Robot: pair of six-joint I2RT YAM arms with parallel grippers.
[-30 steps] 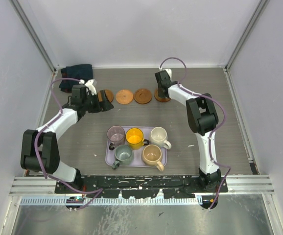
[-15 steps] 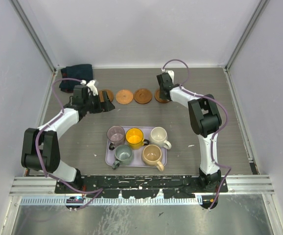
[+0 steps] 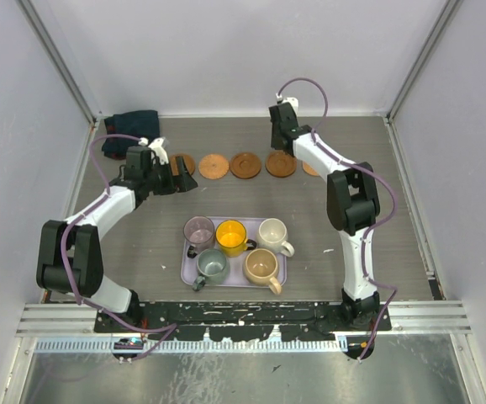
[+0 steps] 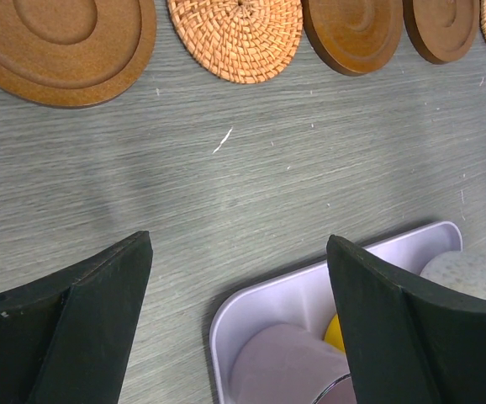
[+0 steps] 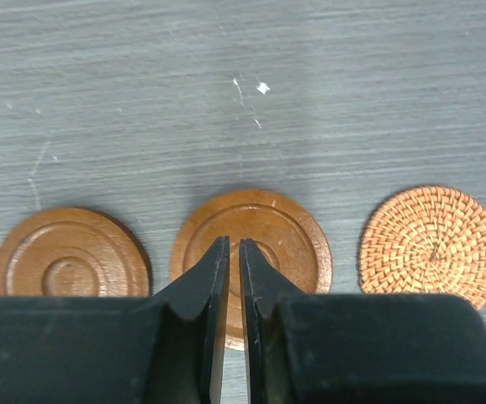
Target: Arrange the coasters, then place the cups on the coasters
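Five round coasters (image 3: 245, 165) lie in a row on the far side of the grey wood-grain worktop (image 3: 142, 244). Three are smooth ringed wood, two are woven. Five glazed cups (image 3: 230, 235) sit in a lavender round-cornered tray (image 3: 235, 279), mid-worktop. Left tool (image 4: 239, 244) is open over bare worktop between row and tray. Right tool (image 5: 233, 244) is closed and empty above a wood coaster. Dark cloth (image 3: 132, 122) is in the far-left corner.

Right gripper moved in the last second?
Yes. The right gripper has drawn back toward the far wall, away from the lavender tray, uncovering a coaster.
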